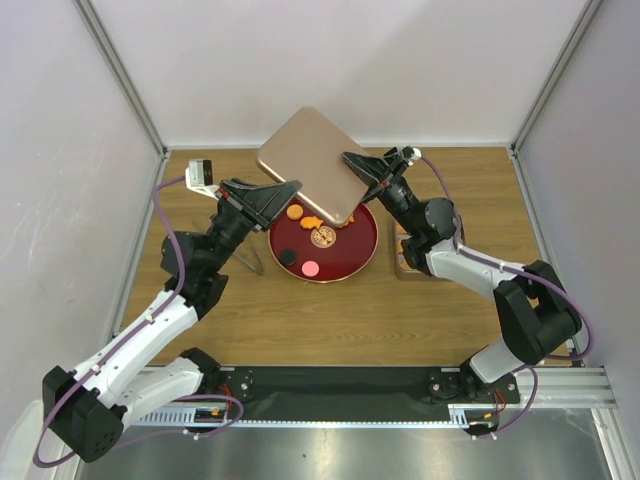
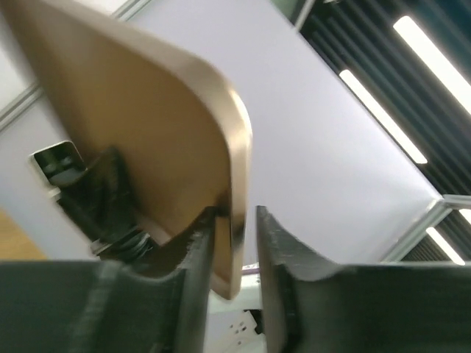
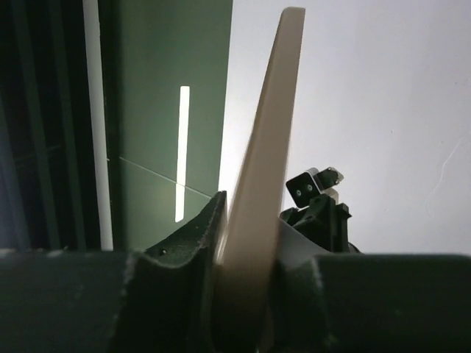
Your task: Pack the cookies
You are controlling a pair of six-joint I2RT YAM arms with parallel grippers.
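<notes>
Cookies on plate, beneath tin clamped in right gripper

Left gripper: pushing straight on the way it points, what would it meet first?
The gold tin: its edge sits between the fingers of the left gripper, so it likely meets that almost at once.

Colourful cookies, scattered flat on red plate

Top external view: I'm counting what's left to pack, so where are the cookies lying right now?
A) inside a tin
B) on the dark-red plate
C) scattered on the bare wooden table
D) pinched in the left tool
B: the cookies lie on the dark-red plate, the pink one toward its near side, and the raised gold lid hangs over its far rim.
</notes>
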